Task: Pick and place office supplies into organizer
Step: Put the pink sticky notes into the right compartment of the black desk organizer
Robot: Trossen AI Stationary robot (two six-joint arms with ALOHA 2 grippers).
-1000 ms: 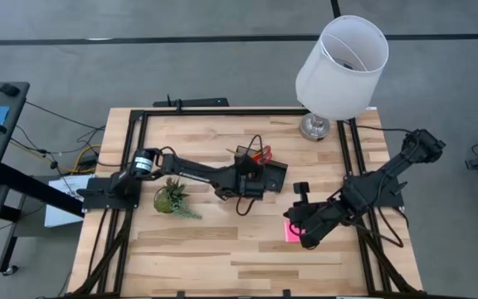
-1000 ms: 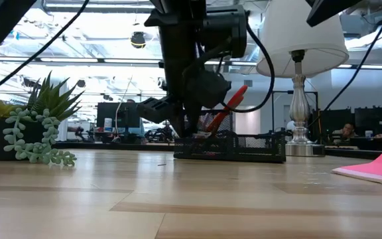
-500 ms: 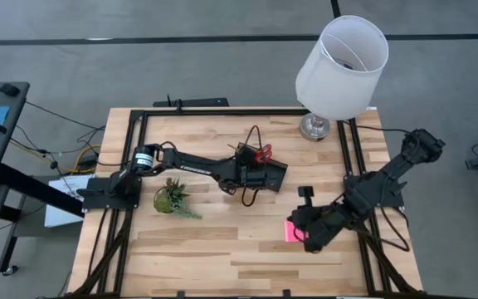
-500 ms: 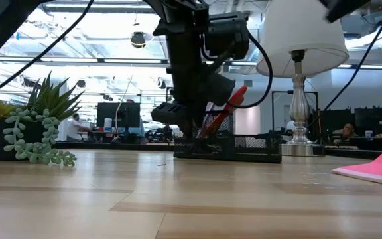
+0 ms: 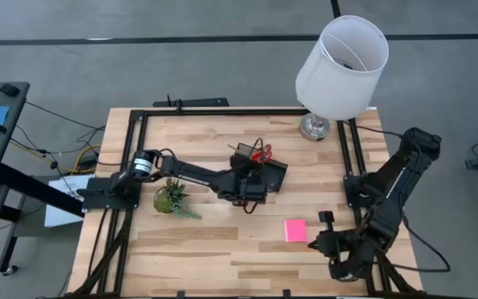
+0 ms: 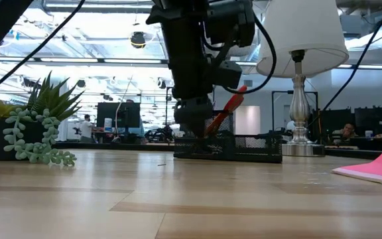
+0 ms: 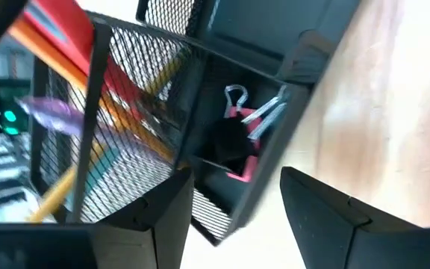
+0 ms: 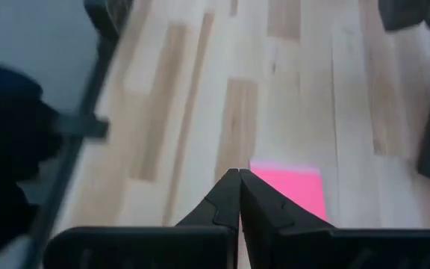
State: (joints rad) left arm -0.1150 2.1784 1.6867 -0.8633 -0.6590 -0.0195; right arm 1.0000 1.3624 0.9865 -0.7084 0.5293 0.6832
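Observation:
The black mesh organizer (image 5: 274, 173) stands at mid-table, with red-handled scissors (image 5: 262, 153) and pens upright in its taller box. My left gripper (image 5: 251, 188) hangs open over the organizer's near-left side. In the left wrist view its fingers stand either side of the low section (image 7: 275, 142), where clips (image 7: 237, 101) and something pink lie. The pink sticky pad (image 5: 295, 230) lies flat on the table. My right gripper (image 5: 325, 221) is shut, just right of the pad; the right wrist view shows the pad (image 8: 293, 190) beyond its fingertips.
A white-shaded lamp (image 5: 341, 58) stands at the far right corner. A small green plant (image 5: 171, 199) sits beside the left arm. A black frame (image 5: 222, 110) runs round the table. Bare wood lies along the near edge, left of the pad.
My right gripper has drawn back from over the pink pad toward the table's near right corner; the pad stays flat where it was and now shows whole. My left gripper has shifted slightly to the right at the organizer and tipped to point down.

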